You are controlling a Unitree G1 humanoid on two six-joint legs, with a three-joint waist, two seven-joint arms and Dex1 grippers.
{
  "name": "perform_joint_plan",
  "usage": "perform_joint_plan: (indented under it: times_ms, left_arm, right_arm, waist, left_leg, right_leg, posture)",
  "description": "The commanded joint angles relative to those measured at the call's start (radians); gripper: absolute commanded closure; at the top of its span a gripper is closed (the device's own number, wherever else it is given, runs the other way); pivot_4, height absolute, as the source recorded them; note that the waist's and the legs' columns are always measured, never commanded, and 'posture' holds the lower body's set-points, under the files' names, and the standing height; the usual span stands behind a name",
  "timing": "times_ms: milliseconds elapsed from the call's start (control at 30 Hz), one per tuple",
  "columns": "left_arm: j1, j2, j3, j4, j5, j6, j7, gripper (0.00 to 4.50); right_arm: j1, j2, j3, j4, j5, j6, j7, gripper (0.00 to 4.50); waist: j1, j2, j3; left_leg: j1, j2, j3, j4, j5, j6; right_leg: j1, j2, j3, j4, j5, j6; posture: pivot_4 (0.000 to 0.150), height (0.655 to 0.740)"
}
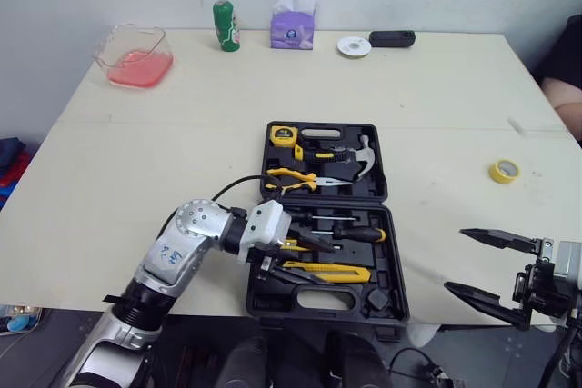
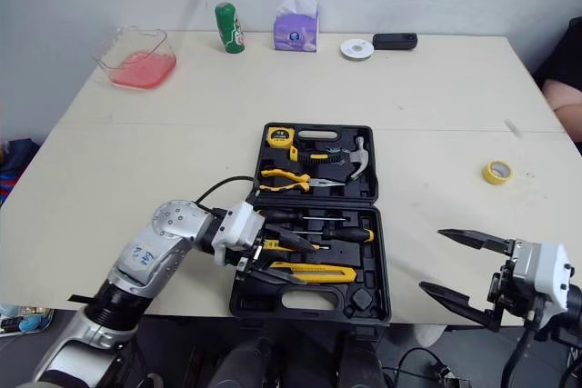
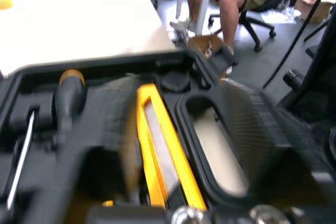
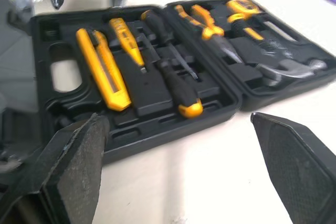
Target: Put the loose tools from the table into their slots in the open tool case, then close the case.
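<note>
Tool case (image 1: 393, 265) lies open on table (image 1: 136, 161). Left gripper (image 1: 320, 263) fingers spread apart, utility knife (image 1: 332, 272) between them. Right gripper (image 1: 455, 261) fingers spread, empty; case beyond fingertips.

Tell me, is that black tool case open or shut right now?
Open. The tool case lies flat, both halves spread, with the hammer and yellow knife visible in their slots.

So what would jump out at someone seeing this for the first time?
Probably the open black tool case near the front edge of the table, its slots full of yellow-and-black tools. The robot's left end effector hangs open right over the yellow utility knife in the near half, and the right end effector hovers open off to the case's right.
</note>
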Motion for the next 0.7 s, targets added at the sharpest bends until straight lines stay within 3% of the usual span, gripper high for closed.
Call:
perform_joint_plan:
  times_ms: [33,100,367,700]
  left_arm:
    - [0.009,-0.024,0.008,0.006,-0.008,-0.048,-0.006,3.72]
    - [0.006,-0.031,-0.014,0.028,0.024,-0.086,-0.016,4.42]
    - [-0.016,-0.025,-0.073,0.099,0.141,-0.141,-0.01,4.42]
    - [0.002,0.018,-0.147,0.116,0.246,-0.03,0.011,4.42]
  right_arm:
    - [0.002,-0.004,-0.022,0.021,0.004,-0.046,0.043,0.0]
    - [0.006,0.004,-0.015,0.049,-0.009,-0.074,0.066,0.0]
    - [0.012,0.013,0.001,0.113,-0.027,-0.134,0.103,0.0]
    - [0.066,0.045,-0.005,0.089,-0.041,-0.159,0.071,0.0]
  waist:
    - [0.0,0.0,0.0]
    - [0.0,0.0,0.0]
    - [0.0,0.0,0.0]
    - [0.0,0.001,-0.001]
  left_leg:
    - [0.0,0.0,0.0,0.0,0.0,0.0]
    - [0.0,0.0,0.0,0.0,0.0,0.0]
    - [0.0,0.0,0.0,0.0,0.0,0.0]
    - [0.001,0.0,0.0,0.0,0.0,0.0]
  right_leg:
    - [0.0,0.0,0.0,0.0,0.0,0.0]
    - [0.0,0.0,0.0,0.0,0.0,0.0]
    - [0.0,0.0,0.0,0.0,0.0,0.0]
    - [0.001,0.0,0.0,0.0,0.0,0.0]
  posture:
    - [0.15,0.74]
    - [0.15,0.74]
    - [0.15,0.74]
    - [0.15,0.74]
